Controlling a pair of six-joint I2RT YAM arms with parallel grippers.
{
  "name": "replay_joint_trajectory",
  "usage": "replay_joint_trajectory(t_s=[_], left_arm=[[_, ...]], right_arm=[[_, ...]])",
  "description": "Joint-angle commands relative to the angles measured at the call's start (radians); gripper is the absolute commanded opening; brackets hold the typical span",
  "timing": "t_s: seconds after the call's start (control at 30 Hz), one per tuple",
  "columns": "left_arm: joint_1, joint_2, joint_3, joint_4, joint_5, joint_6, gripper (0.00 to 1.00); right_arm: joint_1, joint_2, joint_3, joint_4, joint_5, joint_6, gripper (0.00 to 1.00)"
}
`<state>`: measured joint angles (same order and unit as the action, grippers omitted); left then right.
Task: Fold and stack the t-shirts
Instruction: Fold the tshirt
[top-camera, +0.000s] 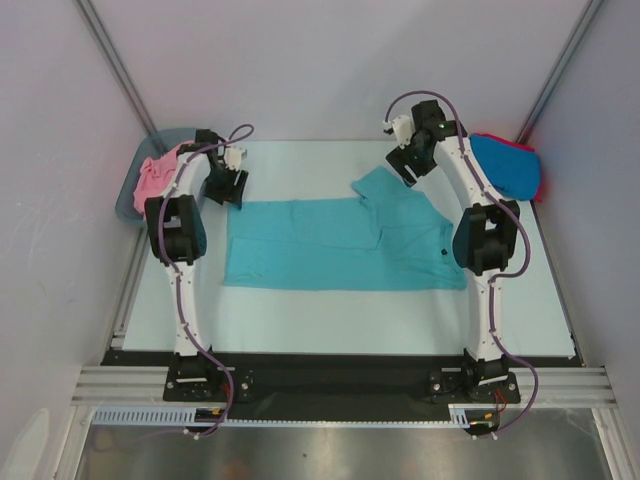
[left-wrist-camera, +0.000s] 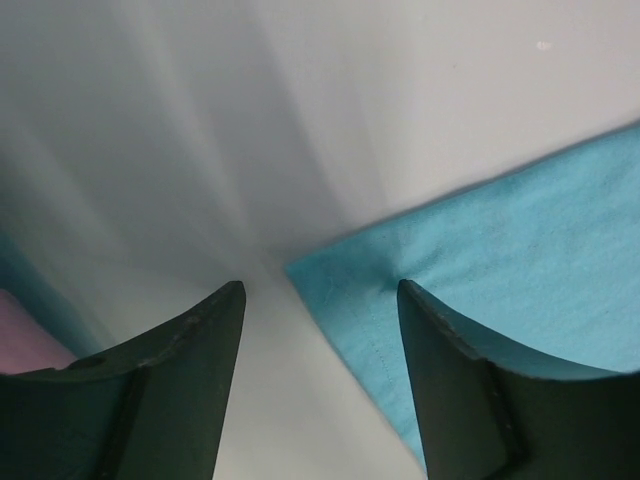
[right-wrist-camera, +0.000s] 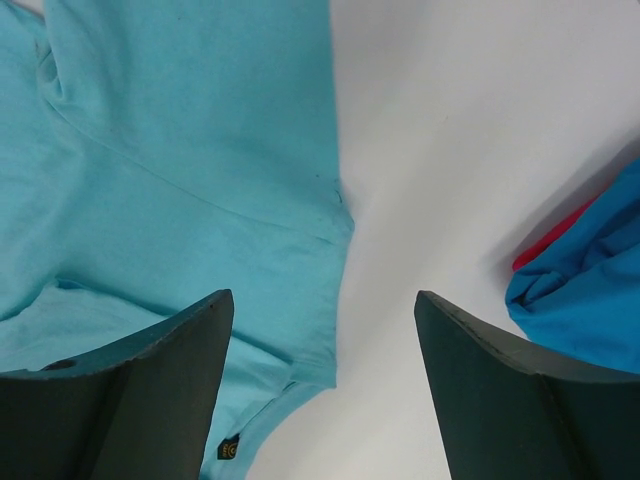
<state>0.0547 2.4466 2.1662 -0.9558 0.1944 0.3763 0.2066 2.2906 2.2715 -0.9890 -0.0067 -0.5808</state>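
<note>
Overhead: teal t-shirt (top-camera: 330, 245) lies spread flat mid-table (top-camera: 300, 310), with bare surface all along its near hem. The pink t-shirt (top-camera: 155, 178) sits in the tub (top-camera: 125, 205) at far left. The bright blue t-shirt (top-camera: 505, 165) lies on the red t-shirt (top-camera: 540, 185) at far right.
Left wrist: left gripper (left-wrist-camera: 320, 288) has its fingers spread and clasps nothing, straddling the teal corner, with bare table to the left.
Right wrist: right gripper (right-wrist-camera: 322, 297) has its fingers released above the teal sleeve's edge. Open table separates that edge from the blue pile.

Robot lab cell: white walls (top-camera: 320, 60), aluminium-framed table (top-camera: 300, 310).
</note>
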Motion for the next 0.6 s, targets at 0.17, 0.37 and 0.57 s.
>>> replay_joint_trajectory(t_s=[0.17, 0.37, 0.57], left_arm=[[0.030, 0.020, 0.040, -0.011, 0.039, 0.009, 0.65], [0.010, 0.052, 0.092, 0.000, 0.051, 0.022, 0.65], [-0.036, 0.057, 0.093, 0.000, 0.054, 0.046, 0.64]], right_arm=[[0.024, -0.020, 0.023, 0.021, 0.007, -0.010, 0.78], [0.036, -0.016, 0.031, 0.020, 0.007, -0.016, 0.76], [0.039, -0.010, 0.042, 0.021, 0.007, -0.016, 0.73]])
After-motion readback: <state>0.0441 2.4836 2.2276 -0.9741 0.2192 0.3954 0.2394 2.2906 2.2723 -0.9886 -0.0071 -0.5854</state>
